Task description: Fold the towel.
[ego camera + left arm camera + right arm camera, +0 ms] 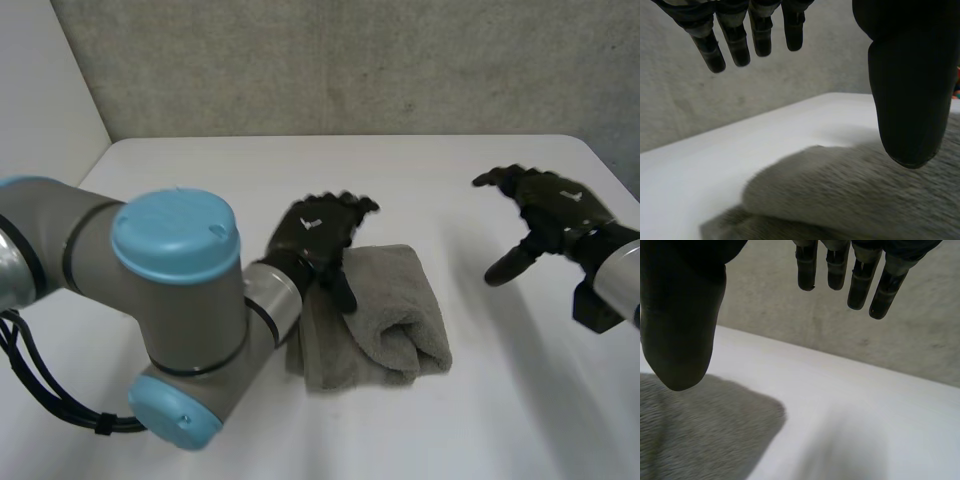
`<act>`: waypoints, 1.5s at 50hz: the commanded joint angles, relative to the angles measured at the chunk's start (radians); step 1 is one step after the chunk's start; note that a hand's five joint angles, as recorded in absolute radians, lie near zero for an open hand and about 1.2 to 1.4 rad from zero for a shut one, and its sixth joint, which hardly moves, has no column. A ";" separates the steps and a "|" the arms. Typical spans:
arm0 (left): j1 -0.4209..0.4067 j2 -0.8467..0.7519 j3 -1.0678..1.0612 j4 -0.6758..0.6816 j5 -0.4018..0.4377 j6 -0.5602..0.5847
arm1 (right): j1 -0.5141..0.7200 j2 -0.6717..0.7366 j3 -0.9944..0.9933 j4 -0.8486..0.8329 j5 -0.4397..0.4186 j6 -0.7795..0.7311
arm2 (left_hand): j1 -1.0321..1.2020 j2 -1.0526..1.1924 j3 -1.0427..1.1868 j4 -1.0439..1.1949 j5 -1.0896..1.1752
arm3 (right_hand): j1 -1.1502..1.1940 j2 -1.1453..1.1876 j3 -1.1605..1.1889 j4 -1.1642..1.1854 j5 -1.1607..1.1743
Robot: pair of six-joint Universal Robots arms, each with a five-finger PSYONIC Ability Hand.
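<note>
Head view has the grey towel (pixel 375 315) lying near the middle of the white table (pixel 200 180), already doubled over into a thick, chunky bundle. Our left hand (pixel 318 235) is at the towel's far left corner, fingers straight and spread well away from the thumb, gripping nothing. In the left wrist view the thumb (pixel 910 90) hangs just over the cloth, and we can't tell if it actually touches. Our right hand (pixel 545 215) is well off to the side over bare table, wide open and empty too.

So what could bite us from here? Our guess is the fold itself. The bundle looks puffy, with a rolled edge on the side facing the right hand, and nothing is pinning it, so the top layer could relax and flop open. The other worry is that thumb: if it's snagged in the pile when the left hand pulls away, it could drag the upper layer and skew the edges. And if either hand comes in low for another fold, it may just shove the whole bundle across the slick table instead of getting under it
</note>
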 commanded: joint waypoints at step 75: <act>0.082 0.232 -0.205 0.072 -0.017 0.211 | 0.389 0.472 -0.261 -0.003 0.181 -0.059 | -0.031 -0.028 -0.029 -0.028 -0.027 | -0.059 -0.073 -0.069 -0.082 -0.063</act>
